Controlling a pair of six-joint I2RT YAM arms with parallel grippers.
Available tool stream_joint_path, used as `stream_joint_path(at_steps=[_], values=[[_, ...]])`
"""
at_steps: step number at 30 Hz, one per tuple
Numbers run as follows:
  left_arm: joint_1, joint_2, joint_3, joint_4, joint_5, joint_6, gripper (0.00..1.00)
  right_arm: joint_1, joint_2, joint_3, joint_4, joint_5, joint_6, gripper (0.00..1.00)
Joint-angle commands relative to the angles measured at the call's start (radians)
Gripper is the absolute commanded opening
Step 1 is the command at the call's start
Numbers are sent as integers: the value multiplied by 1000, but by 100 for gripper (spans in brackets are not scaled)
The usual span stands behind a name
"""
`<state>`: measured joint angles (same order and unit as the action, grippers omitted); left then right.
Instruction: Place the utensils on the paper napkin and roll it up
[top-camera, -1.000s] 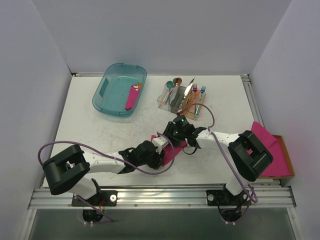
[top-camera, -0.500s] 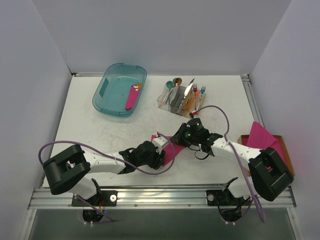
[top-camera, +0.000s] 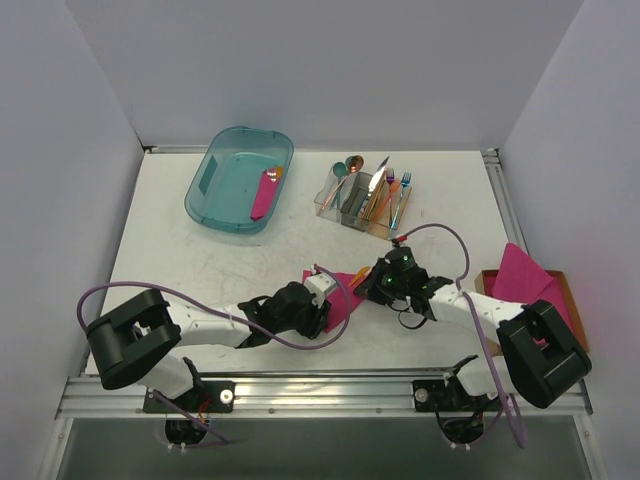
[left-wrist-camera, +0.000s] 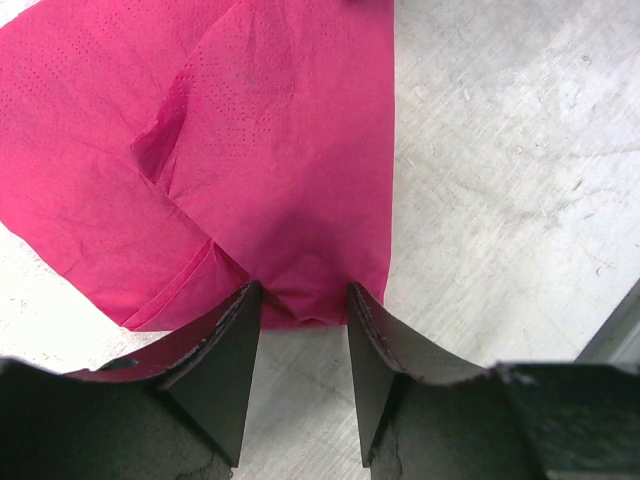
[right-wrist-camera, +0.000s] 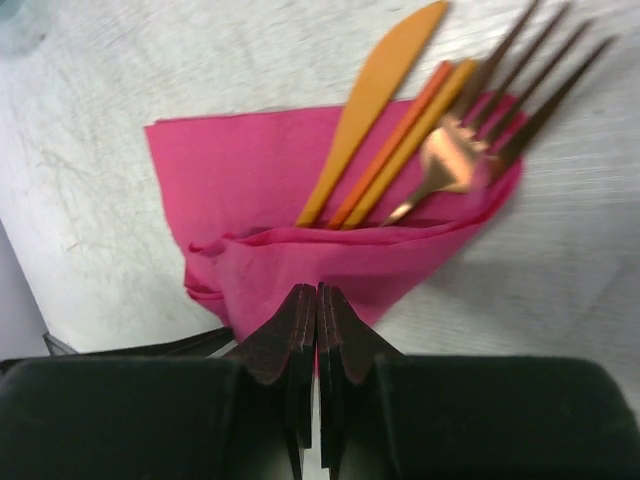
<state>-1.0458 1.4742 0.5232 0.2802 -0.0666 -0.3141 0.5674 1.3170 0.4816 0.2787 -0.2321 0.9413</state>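
- Pink paper napkin (right-wrist-camera: 250, 170) lies mid-table, folded over the utensils (right-wrist-camera: 400, 130).
- Right gripper (right-wrist-camera: 317, 292) is clenched on the fold.
- Left gripper (left-wrist-camera: 303, 297) straddles its edge, jaws apart; clamping cannot be told.
- Fold should be rolled taut, utensils kept parallel.

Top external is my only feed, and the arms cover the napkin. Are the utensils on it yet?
Observer: Yes. The utensils lie on the paper napkin, one edge folded over their handles.
Operator: Right tool?
Observer: The right tool is shut, pinching that folded edge.
Operator: Left?
Observer: The left tool is open, straddling a napkin edge that is bunched up between its fingers.
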Motion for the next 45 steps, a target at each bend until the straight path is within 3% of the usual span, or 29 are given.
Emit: stream_joint_path(at_steps=[1, 14, 23, 29, 32, 36, 45], values=[[-3, 15, 24, -9, 8, -2, 48, -47, 22, -27, -15, 34, -22, 0], [-3, 12, 24, -10, 7, 3, 48, -141, 91, -37, -42, 60, -73, 0], [-3, 15, 26, -9, 10, 6, 46, -156, -38, 52, -161, 39, -162, 1], [-5, 23, 32, -9, 11, 6, 46, -120, -79, 18, 13, -163, -125, 9], [-3, 18, 31, -9, 11, 4, 46, -46, -70, 35, 51, -154, -105, 9], [-5, 15, 28, -7, 10, 1, 46, 37, -22, 61, 117, -124, -76, 0], [-3, 12, 28, -3, 13, -5, 46, 97, 165, 89, 260, -110, -24, 0]])
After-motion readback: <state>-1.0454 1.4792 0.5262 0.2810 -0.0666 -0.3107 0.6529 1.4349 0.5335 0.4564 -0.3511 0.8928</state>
